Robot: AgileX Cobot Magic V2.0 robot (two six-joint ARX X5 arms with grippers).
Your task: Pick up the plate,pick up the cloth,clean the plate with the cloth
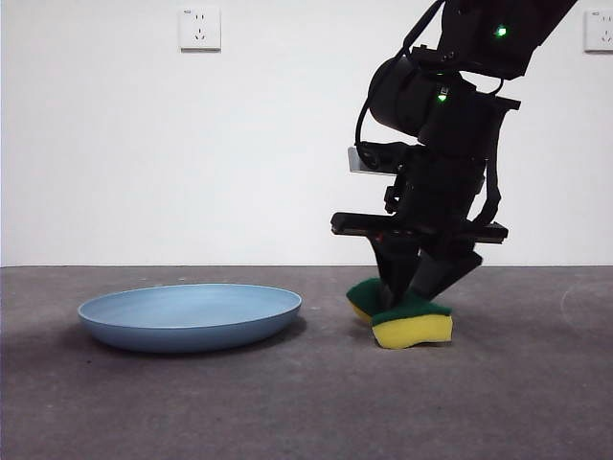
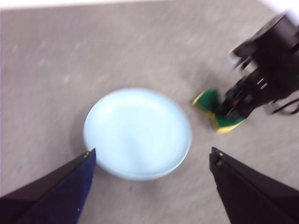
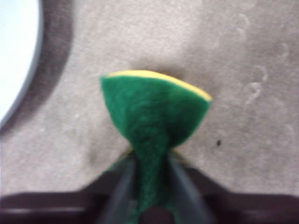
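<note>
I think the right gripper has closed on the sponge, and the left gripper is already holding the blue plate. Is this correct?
Not quite. The right gripper has closed on the sponge, but the left gripper holds nothing: the left wrist view shows its jaws open above the blue plate, which lies on the table.

Light-blue plate [image 1: 190, 316] flat on table; green-yellow sponge [image 1: 410, 321] pinched, just beside
</note>
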